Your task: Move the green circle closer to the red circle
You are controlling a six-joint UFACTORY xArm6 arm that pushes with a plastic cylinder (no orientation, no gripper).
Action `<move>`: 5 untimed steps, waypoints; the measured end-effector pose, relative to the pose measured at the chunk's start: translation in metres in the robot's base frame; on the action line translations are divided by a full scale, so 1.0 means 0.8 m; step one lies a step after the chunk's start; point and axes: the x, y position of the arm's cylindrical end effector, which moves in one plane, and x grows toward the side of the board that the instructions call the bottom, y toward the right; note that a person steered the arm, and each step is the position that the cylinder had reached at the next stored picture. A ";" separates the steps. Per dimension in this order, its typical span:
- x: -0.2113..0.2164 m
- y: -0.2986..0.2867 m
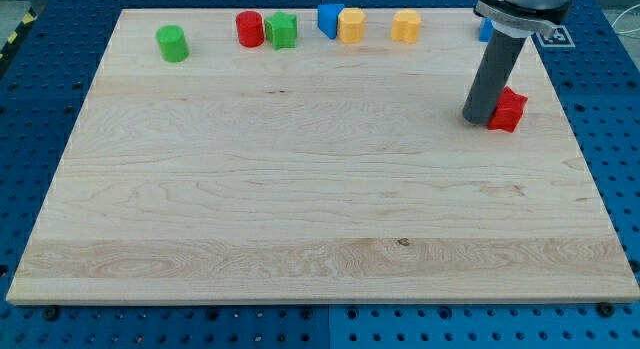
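Note:
The green circle (172, 43) stands near the board's top left. The red circle (249, 29) stands to its right at the top edge, touching a green star (283, 30). My tip (479, 118) is at the view's right, far from both circles, resting against the left side of a red block (508, 110).
A blue block (329, 19) and a yellow block (352, 25) sit together at the top middle. Another yellow block (405, 26) stands to their right. A blue block (484, 29) is partly hidden behind the rod. The wooden board (300, 209) lies on a blue perforated table.

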 end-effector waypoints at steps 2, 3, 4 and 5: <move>-0.046 -0.111; -0.052 -0.169; -0.048 -0.240; -0.049 -0.314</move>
